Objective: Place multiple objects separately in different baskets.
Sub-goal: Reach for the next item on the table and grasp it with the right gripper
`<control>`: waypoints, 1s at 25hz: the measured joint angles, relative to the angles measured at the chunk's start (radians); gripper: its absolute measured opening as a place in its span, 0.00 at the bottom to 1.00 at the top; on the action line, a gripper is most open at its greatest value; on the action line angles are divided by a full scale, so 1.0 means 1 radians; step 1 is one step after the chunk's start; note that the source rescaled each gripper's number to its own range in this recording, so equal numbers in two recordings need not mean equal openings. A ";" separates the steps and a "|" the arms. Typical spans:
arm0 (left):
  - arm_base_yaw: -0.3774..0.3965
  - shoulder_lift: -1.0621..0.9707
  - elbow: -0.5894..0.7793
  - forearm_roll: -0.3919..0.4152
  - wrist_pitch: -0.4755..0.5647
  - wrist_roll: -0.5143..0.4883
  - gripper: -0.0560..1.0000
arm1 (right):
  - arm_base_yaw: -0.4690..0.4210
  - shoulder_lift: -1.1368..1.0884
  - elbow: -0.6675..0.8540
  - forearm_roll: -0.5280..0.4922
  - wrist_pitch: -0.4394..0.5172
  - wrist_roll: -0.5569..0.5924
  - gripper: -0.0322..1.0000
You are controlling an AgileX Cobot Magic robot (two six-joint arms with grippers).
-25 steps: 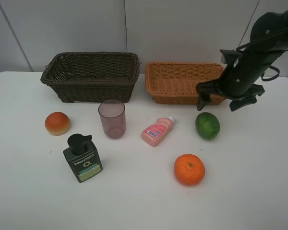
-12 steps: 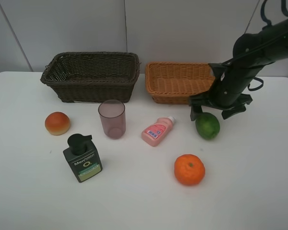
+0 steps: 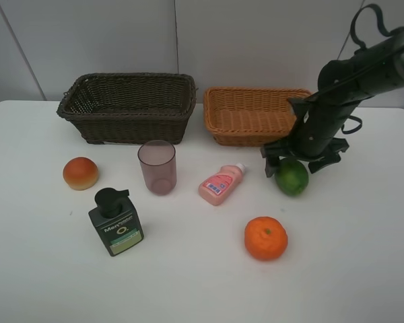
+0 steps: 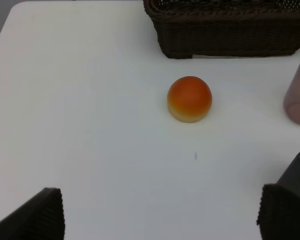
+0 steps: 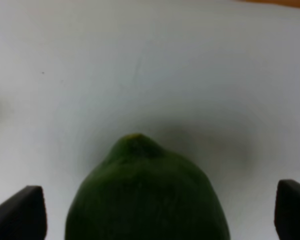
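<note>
My right gripper (image 3: 297, 160) is open and low over the green lime (image 3: 291, 179), with one finger on each side. In the right wrist view the lime (image 5: 147, 195) fills the gap between the fingertips (image 5: 17, 215). My left gripper (image 4: 157, 220) is open and empty above the table, short of the red-orange peach (image 4: 189, 98). On the table lie the peach (image 3: 80, 173), mauve cup (image 3: 157, 167), pink bottle (image 3: 221, 184), dark green pump bottle (image 3: 116, 221) and tangerine (image 3: 265, 238). The dark brown basket (image 3: 131, 124) and light tan basket (image 3: 246, 138) stand at the back.
The white table (image 3: 363, 256) ends at a pale wall behind the baskets. The dark basket (image 4: 225, 35) and the cup's edge (image 4: 297, 95) show in the left wrist view. The left arm is out of the exterior view.
My right gripper has come down and to the left from in front of the tan basket onto the lime. The objects have not moved.
</note>
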 joint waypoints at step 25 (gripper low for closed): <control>0.000 0.000 0.000 0.000 0.000 0.000 1.00 | 0.011 0.024 0.000 0.001 -0.003 0.002 0.25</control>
